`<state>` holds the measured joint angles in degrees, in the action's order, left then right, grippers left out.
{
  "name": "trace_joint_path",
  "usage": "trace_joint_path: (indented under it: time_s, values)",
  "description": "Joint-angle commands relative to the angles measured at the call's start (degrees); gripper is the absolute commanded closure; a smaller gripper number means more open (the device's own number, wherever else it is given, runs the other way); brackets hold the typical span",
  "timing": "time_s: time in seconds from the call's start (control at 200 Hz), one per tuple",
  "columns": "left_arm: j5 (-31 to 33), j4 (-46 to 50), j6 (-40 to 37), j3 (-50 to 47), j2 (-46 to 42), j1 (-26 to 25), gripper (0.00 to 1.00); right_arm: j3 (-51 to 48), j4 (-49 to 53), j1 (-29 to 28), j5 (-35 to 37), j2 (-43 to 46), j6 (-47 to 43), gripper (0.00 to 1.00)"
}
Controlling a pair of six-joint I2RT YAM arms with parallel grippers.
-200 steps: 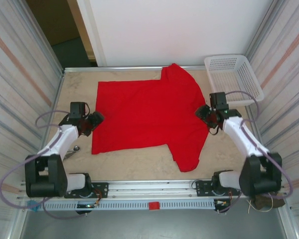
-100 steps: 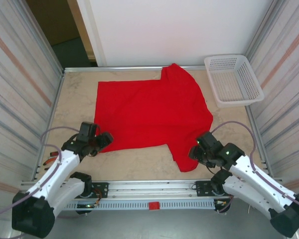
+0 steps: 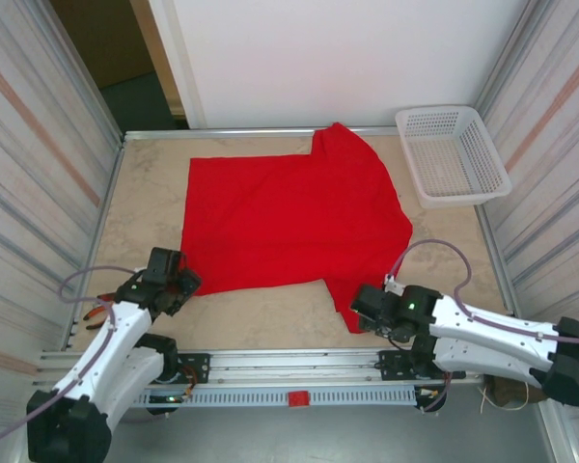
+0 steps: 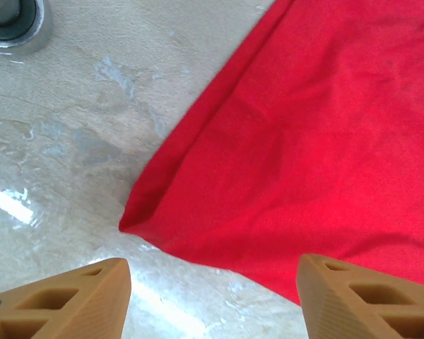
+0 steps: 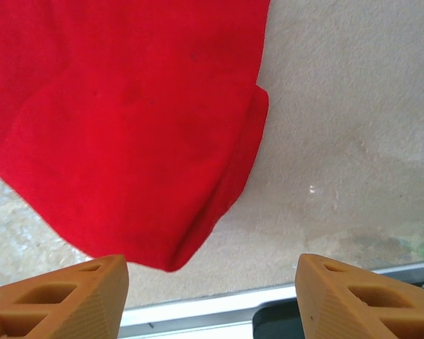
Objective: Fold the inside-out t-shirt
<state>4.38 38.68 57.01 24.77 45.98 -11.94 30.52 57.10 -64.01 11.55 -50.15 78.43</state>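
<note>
While the left pincer (image 4: 212,272) and right pincer (image 5: 212,263) gape empty, I'd lower each onto the shirt (image 3: 289,222) edge just ahead.

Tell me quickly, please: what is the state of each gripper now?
Left gripper: open, holding nothing, near a corner of the bright red cloth t-shirt.
Right gripper: open, holding nothing.

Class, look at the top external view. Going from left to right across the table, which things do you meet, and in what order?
left gripper → red t-shirt → white mesh basket. The right gripper overlaps the red t-shirt's near sleeve, so it is left out.
</note>
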Motion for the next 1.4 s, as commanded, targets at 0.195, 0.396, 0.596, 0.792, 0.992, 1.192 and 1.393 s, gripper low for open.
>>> trace_joint_path:
  time_s: [0.195, 0.396, 0.596, 0.792, 0.992, 1.192, 1.393]
  values:
    - [-0.8, -3.8, -6.7, -0.5, 5.7, 2.8, 0.4, -2.6, -7.8, -0.9, 1.7, -3.2, 0.1, 0.45]
    - [0.3, -3.5, -5.3, -2.0, 5.0, 3.0, 0.39, -3.4, -9.1, -0.9, 0.6, -4.5, 0.0, 0.44]
    - [0.1, -4.1, -4.9, -2.8, 6.0, 3.1, 0.39, -3.9, -11.4, -0.8, 0.3, -8.2, -0.4, 0.43]
    - [-1.0, -5.9, -4.6, -3.4, 6.7, 3.1, 0.52, -4.2, -12.6, -0.2, 0.6, -10.0, -0.8, 0.54]
    - [-0.4, -6.3, -4.6, -3.4, 6.7, 3.1, 0.86, -4.4, -12.7, 0.6, 0.5, -8.5, -1.8, 1.0]
    - [0.1, -3.4, -7.4, 0.6, 4.4, 3.1, 1.0, 1.2, -5.3, 1.5, 2.8, -0.1, -3.1, 1.0]
    - [-0.3, 2.3, -9.6, 4.7, 0.4, 3.2, 1.0, 7.6, 2.6, 2.6, 3.8, 6.5, -3.4, 1.0]
